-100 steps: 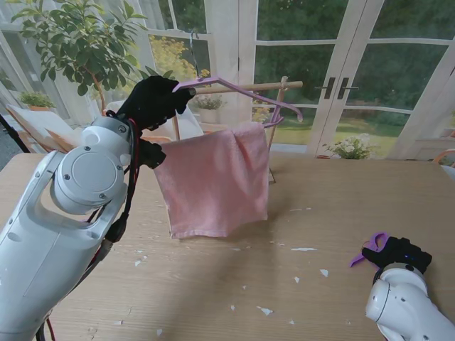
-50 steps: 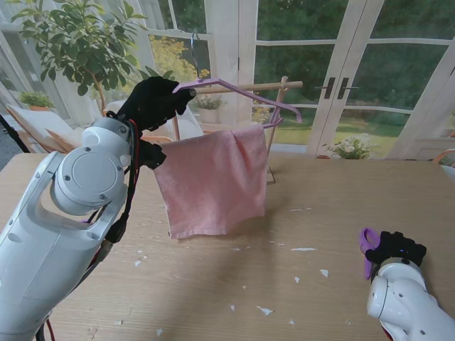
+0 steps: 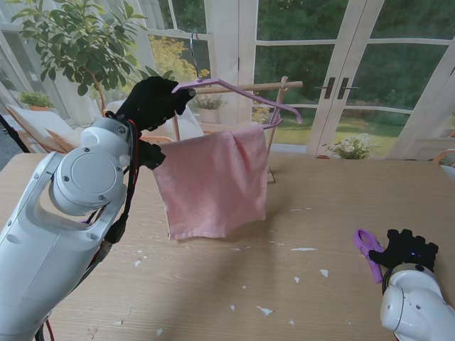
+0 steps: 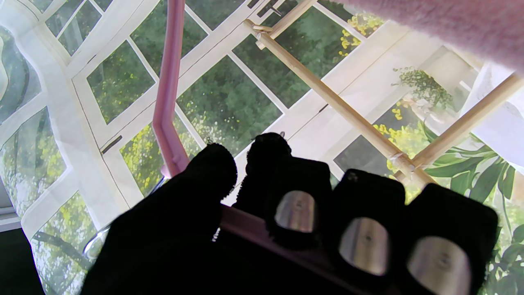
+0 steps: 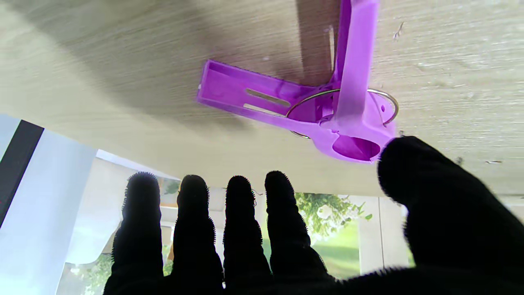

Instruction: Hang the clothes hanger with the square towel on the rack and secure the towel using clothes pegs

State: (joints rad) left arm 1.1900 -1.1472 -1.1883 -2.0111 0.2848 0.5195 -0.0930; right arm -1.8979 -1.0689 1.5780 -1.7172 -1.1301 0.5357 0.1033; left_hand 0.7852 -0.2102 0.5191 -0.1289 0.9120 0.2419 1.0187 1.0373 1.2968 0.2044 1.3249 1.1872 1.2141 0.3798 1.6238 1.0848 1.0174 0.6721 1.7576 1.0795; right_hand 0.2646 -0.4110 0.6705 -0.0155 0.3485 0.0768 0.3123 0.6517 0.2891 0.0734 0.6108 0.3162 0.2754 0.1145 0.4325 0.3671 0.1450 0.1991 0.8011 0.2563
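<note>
- While my right hand (image 3: 407, 249) rests low at the near right of the table (image 3: 334, 213), a purple peg (image 3: 367, 250) lies on the wood just beside its thumb; in the right wrist view the four fingers (image 5: 241, 229) stretch out straight and apart with nothing between them, and the thumb tip seems to touch the peg's ring end, though I cannot tell whether it presses. No grasp is made.
- Scattered white flecks (image 3: 264, 310) dot the tabletop between the hand and the towel; they look too small to hinder anything.
- Farther out, the pink square towel (image 3: 213, 181) hangs draped over the hanger's lower bar, its bottom edge close to the table; no peg is on it, so pinning is all left to do.
- Raised at upper left, my left hand (image 3: 151, 99) is closed around the end of the pink hanger (image 3: 238, 89), fingers wrapped over the bar in the left wrist view.
- Behind it stands the wooden rack (image 3: 277, 89); the hanger's metal hook (image 3: 193, 53) rises near the rail, but I cannot tell whether it is seated, so I judge hanging unfinished.
- Beyond, a leafy plant (image 3: 71, 42) and glass doors (image 3: 341, 71) fill the background, clear of the work.
</note>
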